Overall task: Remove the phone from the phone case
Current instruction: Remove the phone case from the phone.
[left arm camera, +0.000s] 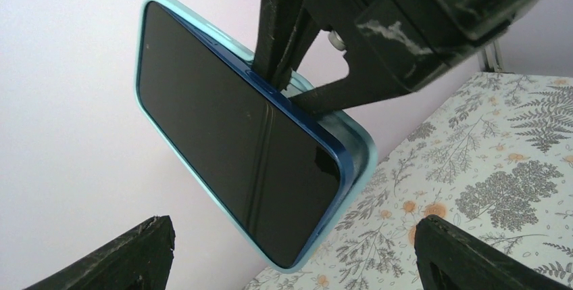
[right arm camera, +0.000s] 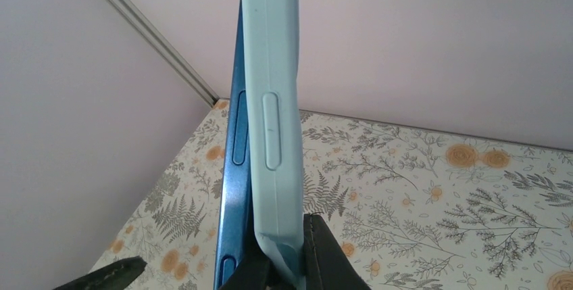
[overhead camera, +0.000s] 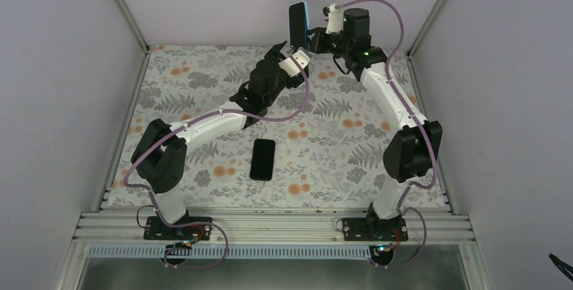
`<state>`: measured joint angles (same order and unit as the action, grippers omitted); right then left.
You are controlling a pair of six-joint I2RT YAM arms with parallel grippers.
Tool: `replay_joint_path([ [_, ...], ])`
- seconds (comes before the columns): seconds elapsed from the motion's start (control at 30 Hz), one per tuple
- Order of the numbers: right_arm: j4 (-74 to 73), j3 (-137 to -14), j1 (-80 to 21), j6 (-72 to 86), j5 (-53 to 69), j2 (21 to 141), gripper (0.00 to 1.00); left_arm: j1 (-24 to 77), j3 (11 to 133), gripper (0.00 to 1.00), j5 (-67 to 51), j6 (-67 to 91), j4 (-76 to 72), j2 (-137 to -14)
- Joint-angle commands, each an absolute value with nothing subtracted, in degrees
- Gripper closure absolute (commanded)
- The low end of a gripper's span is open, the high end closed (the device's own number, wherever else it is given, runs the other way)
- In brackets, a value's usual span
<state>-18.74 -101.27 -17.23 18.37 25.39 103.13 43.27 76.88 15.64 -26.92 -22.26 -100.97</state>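
Note:
My right gripper (overhead camera: 315, 38) holds the light blue phone case (overhead camera: 305, 16) upright above the table's far edge. In the right wrist view the gripper (right arm camera: 287, 253) is shut on the case's wall (right arm camera: 273, 67), with one finger between case and phone. The blue-framed phone (right arm camera: 236, 168) sits in the case, and its near long edge is lifted out. In the left wrist view the black screen (left arm camera: 230, 148) faces my left gripper (left arm camera: 292, 229), which is open and empty just in front of the phone's lower end. The case rim (left arm camera: 358, 155) gapes at the right corner.
A second dark phone (overhead camera: 263, 159) lies flat on the floral tablecloth (overhead camera: 203, 87) between the two arms. White walls and metal frame posts (overhead camera: 125, 6) close in the back and sides. The arm bases stand on the aluminium rail (overhead camera: 270, 226) at the near edge.

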Motion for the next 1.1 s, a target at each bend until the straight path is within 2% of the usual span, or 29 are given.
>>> replay_joint_path([
  [0.0,-13.19,-100.91,-17.67,18.29,26.46,102.08,0.97,43.59,78.74,0.12,16.46,-25.96,-25.00,-99.83],
  [0.43,-12.49,-98.88,-17.93,17.93,26.85,101.12,0.97,43.86,81.24,0.12,20.18,-27.58,-27.47,-102.97],
  [0.53,-12.55,-98.81,-18.05,17.83,26.83,100.87,0.97,43.86,84.31,0.12,21.44,-26.87,-23.83,-104.86],
  [0.73,-12.42,-98.83,-18.15,17.93,25.98,99.95,0.97,43.86,79.98,0.12,17.51,-26.68,-25.05,-102.72],
  [1.07,-11.89,-98.08,-18.20,18.04,26.54,99.28,0.97,43.67,78.83,0.12,19.53,-26.70,-26.46,-101.64],
])
